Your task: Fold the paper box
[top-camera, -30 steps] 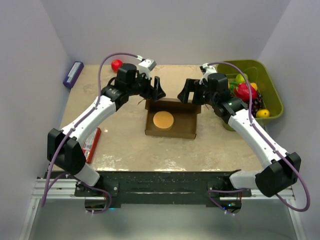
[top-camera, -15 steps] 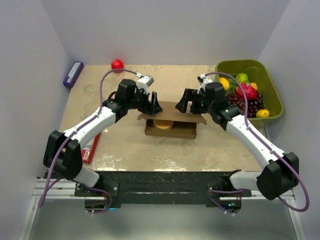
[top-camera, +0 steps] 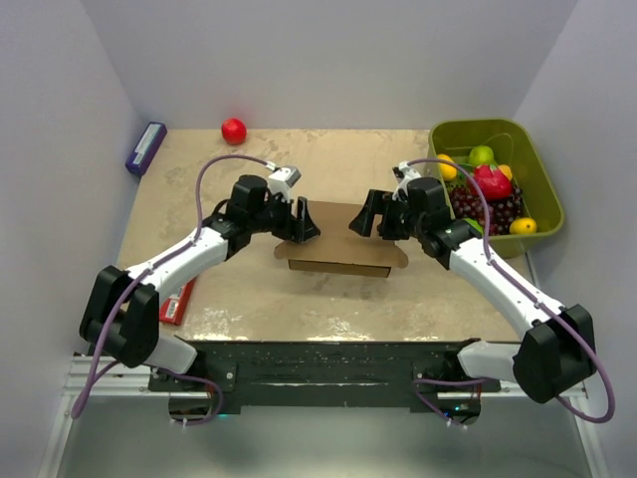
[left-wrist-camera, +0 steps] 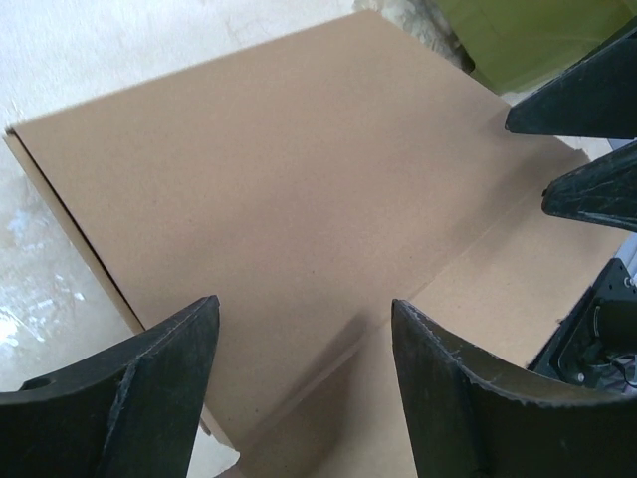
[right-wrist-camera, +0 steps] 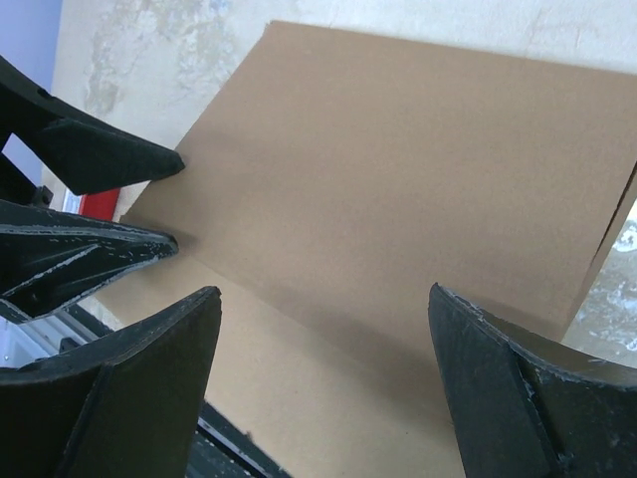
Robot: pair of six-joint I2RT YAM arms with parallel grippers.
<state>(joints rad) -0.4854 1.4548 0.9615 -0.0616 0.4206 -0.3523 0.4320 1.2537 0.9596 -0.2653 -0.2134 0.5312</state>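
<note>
Left gripper (top-camera: 305, 223) and right gripper (top-camera: 364, 216) faced each other over the closed lid of the paper box (top-camera: 336, 245), jaws spread, with a narrow gap between them. Green bin (top-camera: 495, 125) blocked the far right corner. Red ball (top-camera: 234, 130) sat far left, red packet (top-camera: 183, 285) under the left arm. Surface (top-camera: 338, 164) behind and in front of the box was free.

The plain brown cardboard mailer box (top-camera: 336, 266) now has its hinged lid (top-camera: 338, 234) folded down flat, hiding the round tan disc seen inside a second ago. The left gripper (top-camera: 305, 225) and right gripper (top-camera: 360, 219) have come down and nearer with it.
</note>
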